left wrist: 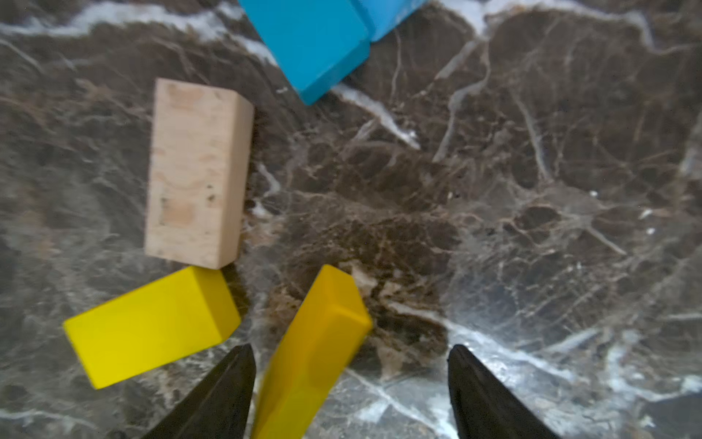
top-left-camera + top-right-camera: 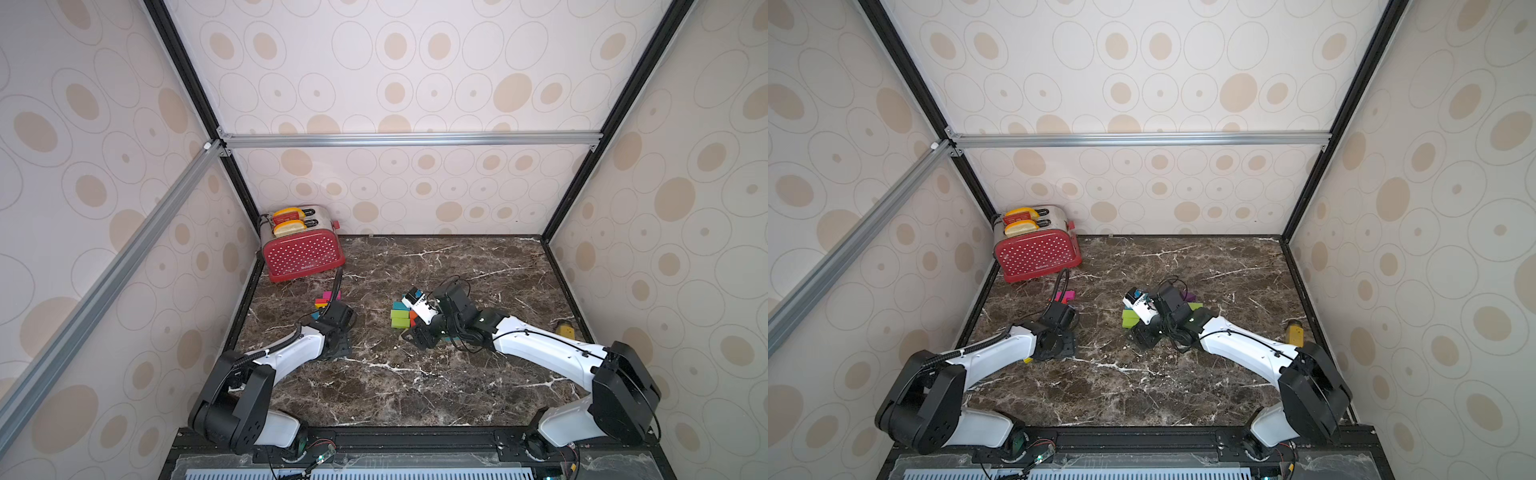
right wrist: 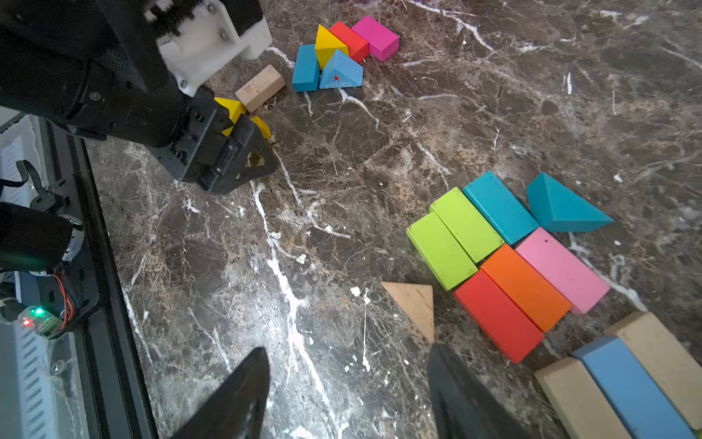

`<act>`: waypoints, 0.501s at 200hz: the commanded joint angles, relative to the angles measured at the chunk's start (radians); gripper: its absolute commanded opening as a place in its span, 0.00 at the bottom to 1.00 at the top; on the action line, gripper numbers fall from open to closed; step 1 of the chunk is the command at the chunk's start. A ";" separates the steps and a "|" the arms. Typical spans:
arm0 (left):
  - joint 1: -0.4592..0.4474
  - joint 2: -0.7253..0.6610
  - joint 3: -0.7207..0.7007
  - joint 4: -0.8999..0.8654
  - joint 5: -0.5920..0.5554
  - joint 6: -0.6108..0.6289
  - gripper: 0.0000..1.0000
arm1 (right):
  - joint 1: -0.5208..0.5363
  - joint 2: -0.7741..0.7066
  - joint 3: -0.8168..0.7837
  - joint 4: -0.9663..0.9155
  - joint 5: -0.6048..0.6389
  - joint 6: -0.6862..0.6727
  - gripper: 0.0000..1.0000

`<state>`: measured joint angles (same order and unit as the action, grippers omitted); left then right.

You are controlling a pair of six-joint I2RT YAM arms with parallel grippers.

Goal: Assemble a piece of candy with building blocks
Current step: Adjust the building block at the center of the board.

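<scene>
Near the counter's (image 1: 532,190) left edge the left end effector (image 1: 350,347) sits low, jaws apart. A yellow brick (image 1: 315,353) lies between them, right up against one finger, with a clear gap to the other. A second yellow brick (image 1: 152,327) and a bare wood brick (image 1: 193,171) are just beside it, and a blue brick (image 1: 311,41) is further out. Mid-counter, the right end effector (image 3: 349,347) has its jaws apart with nothing between. A bare wood wedge (image 3: 414,308) lies just beyond one fingertip. Next to it is a packed group: lime bricks (image 3: 440,251), teal brick (image 3: 499,207), pink brick (image 3: 562,270), orange brick (image 3: 526,287), red brick (image 3: 497,315). A teal wedge (image 3: 562,207) sits just beside the teal brick.
</scene>
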<state>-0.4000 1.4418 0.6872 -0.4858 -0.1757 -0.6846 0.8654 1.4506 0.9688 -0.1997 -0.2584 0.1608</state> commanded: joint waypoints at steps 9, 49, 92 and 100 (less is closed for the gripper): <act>0.002 0.048 0.037 -0.004 0.024 0.000 0.72 | 0.007 -0.011 -0.019 0.000 0.019 0.009 0.70; 0.002 0.019 0.014 -0.015 0.019 -0.004 0.67 | 0.007 0.002 -0.020 0.009 0.013 0.016 0.70; 0.002 0.052 0.081 -0.058 -0.068 0.018 0.66 | 0.007 0.001 -0.022 0.004 0.015 0.017 0.70; 0.002 0.070 0.107 -0.063 -0.062 0.032 0.64 | 0.006 0.001 -0.022 0.004 0.015 0.017 0.70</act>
<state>-0.4000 1.4727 0.7193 -0.4904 -0.1860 -0.6804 0.8654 1.4506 0.9569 -0.1947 -0.2485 0.1684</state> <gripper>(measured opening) 0.658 0.696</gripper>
